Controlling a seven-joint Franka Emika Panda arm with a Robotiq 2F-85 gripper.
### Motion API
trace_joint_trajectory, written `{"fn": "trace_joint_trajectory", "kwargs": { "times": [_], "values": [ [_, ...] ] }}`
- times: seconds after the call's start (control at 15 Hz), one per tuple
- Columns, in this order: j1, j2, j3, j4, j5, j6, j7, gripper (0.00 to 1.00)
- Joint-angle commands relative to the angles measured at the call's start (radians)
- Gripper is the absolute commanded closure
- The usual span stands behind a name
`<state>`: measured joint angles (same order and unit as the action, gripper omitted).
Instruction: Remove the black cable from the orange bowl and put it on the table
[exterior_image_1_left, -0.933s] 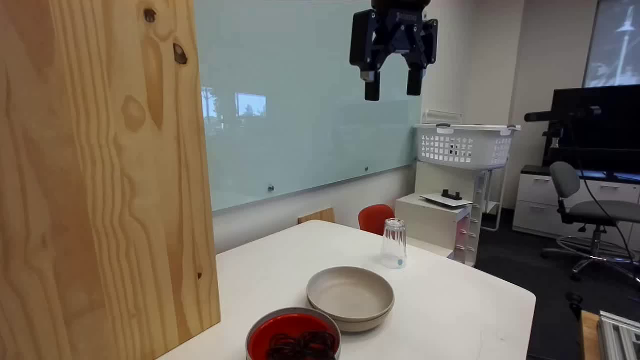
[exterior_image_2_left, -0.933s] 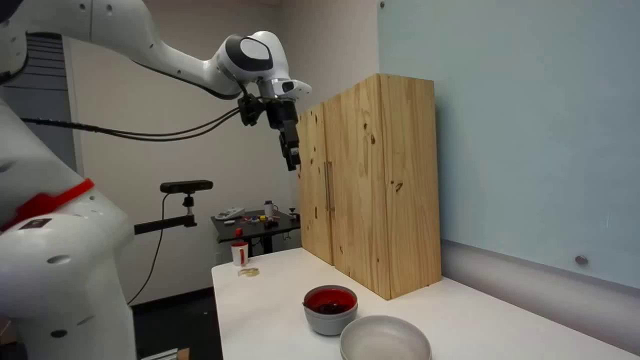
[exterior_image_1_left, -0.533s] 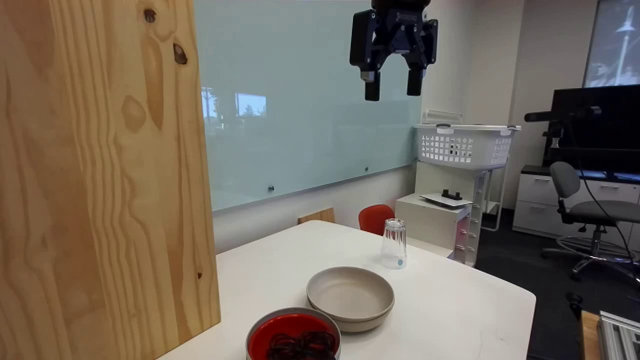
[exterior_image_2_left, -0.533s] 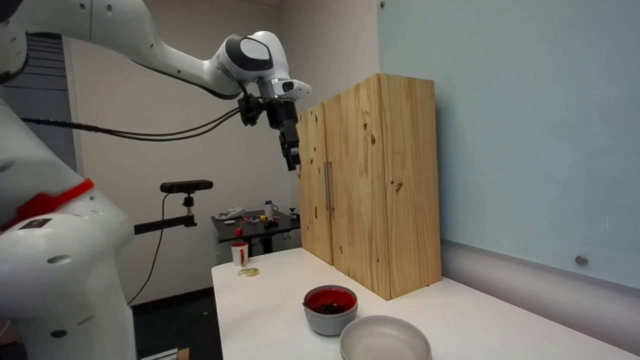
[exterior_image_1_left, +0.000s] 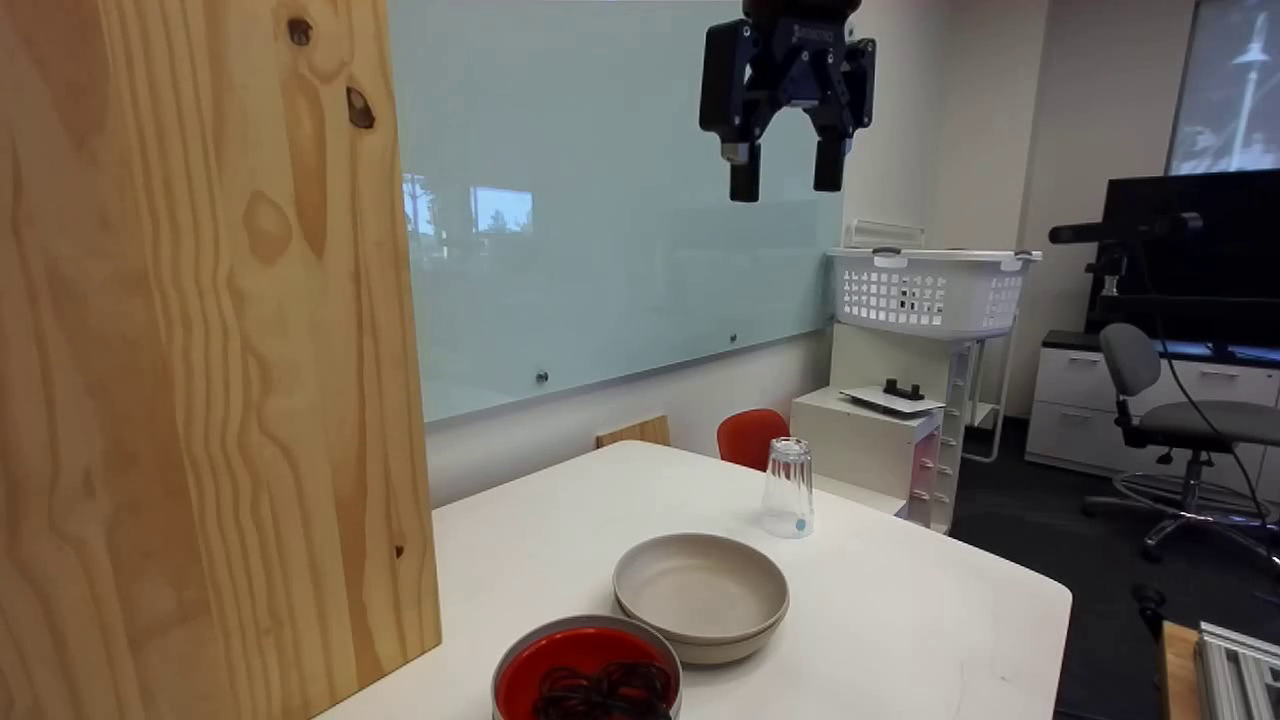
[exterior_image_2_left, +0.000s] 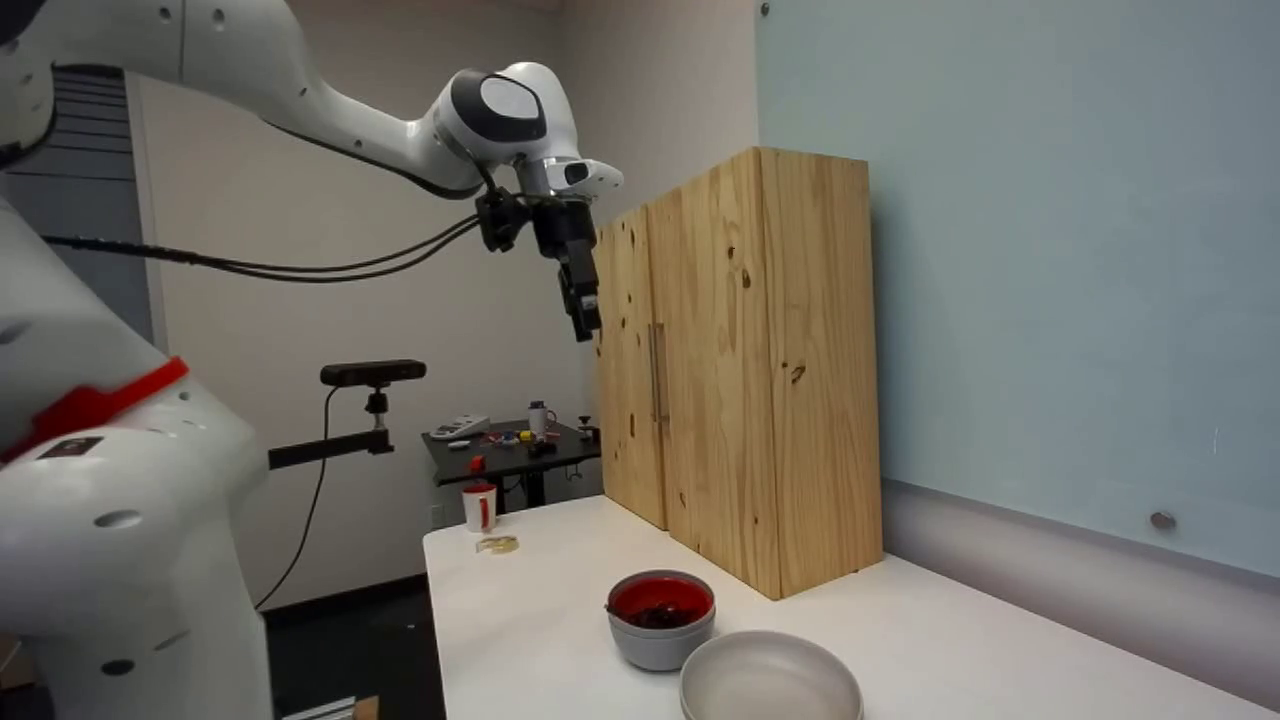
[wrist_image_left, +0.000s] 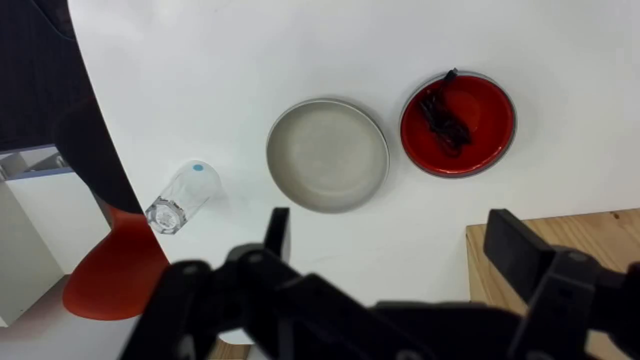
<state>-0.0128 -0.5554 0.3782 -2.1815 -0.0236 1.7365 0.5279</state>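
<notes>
The black cable (wrist_image_left: 446, 125) lies in a tangle inside the orange bowl (wrist_image_left: 492, 145), and one end rests over the rim. In both exterior views the cable (exterior_image_1_left: 605, 692) (exterior_image_2_left: 658, 616) sits in the red-inside bowl (exterior_image_1_left: 530, 672) (exterior_image_2_left: 655, 652), which has a grey outside. The bowl stands on the white table (exterior_image_1_left: 880, 620) beside the beige-grey bowl. My gripper (exterior_image_1_left: 787, 183) is open and empty, high above the table. In the wrist view its fingers (wrist_image_left: 390, 218) are wide apart, with nothing between them; the orange bowl lies beyond them, at upper right.
A beige-grey bowl (wrist_image_left: 327, 155) (exterior_image_1_left: 700, 588) stands close to the orange bowl. An upside-down clear glass (exterior_image_1_left: 788, 490) (wrist_image_left: 187, 195) stands near the table edge. A tall wooden cabinet (exterior_image_2_left: 740, 380) (wrist_image_left: 585, 230) stands on the table. A red-white mug (exterior_image_2_left: 480, 508) is at the table's far end.
</notes>
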Motion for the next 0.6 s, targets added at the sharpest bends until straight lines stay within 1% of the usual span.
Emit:
{"fn": "trace_joint_trajectory", "kwargs": {
  "times": [0.0,0.13,0.27,0.4,0.53],
  "values": [
    [0.032,0.008,-0.023,0.003,-0.015,-0.003,0.014,0.0],
    [0.023,0.008,-0.02,-0.003,-0.028,0.012,0.029,0.0],
    [0.003,0.02,-0.015,0.01,-0.075,0.061,0.055,0.0],
    [-0.002,0.05,-0.022,0.023,-0.121,0.119,0.055,0.0],
    [0.012,0.094,-0.046,0.026,-0.1,0.143,0.034,0.0]
  ]
}}
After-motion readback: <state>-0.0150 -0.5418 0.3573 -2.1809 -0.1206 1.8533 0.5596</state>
